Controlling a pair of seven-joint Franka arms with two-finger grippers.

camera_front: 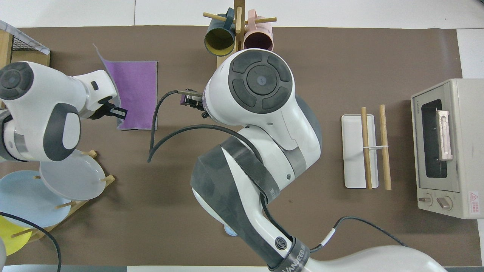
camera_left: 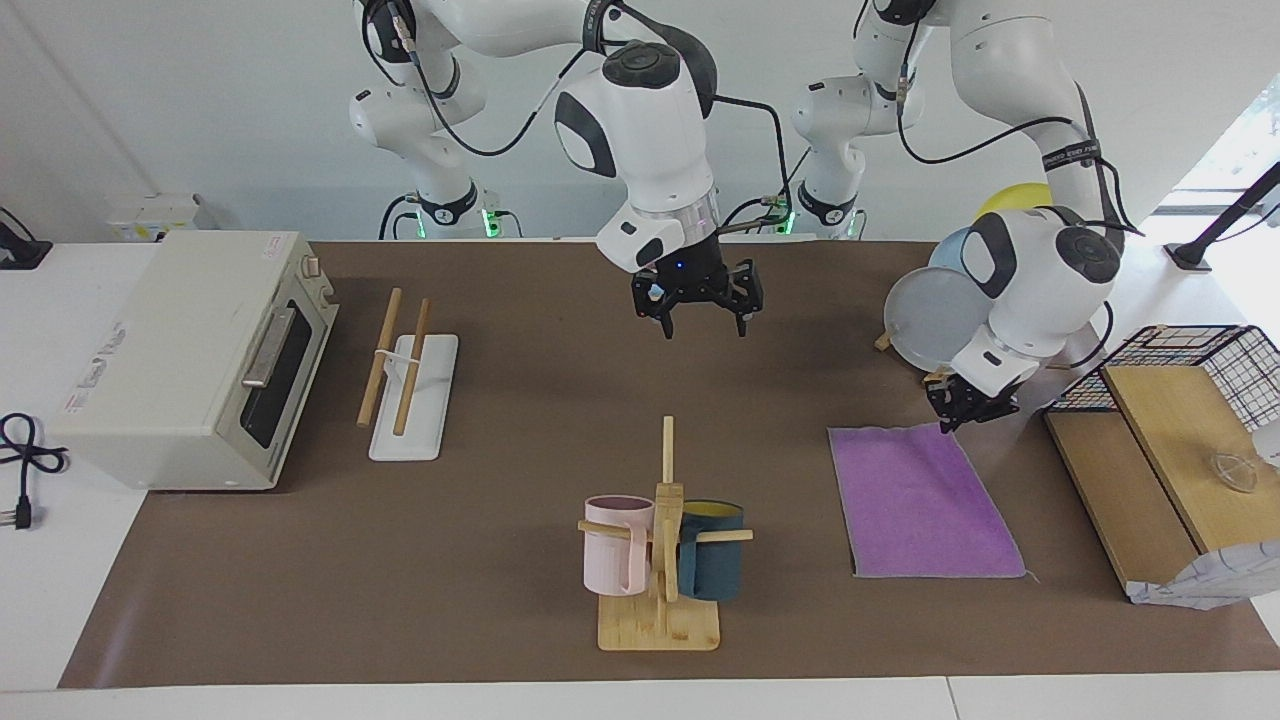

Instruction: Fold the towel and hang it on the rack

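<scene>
Mugs hang on the wooden mug stand (camera_left: 660,560) at the surface's (camera_left: 500,560) edge farthest from the robots: a pink mug (camera_left: 615,558) and a teal mug (camera_left: 712,562), both hollow. Toward the left arm's end a wire basket (camera_left: 1215,365) sits on wooden boards, its contents unclear. Round plates (camera_front: 64,173) lean in the plate stand near the left arm.

One edge lifted by the left jaws, purple face up, the towel (camera_left: 925,503) lies between mug stand and boards. Left jaws (camera_left: 958,412) sit at its corner nearest the robots, closed. Right jaws (camera_left: 700,312) hang open over bare surface mid-table. By the toaster oven (camera_left: 190,360), well apart from the towel, stands the rack (camera_left: 412,385).
</scene>
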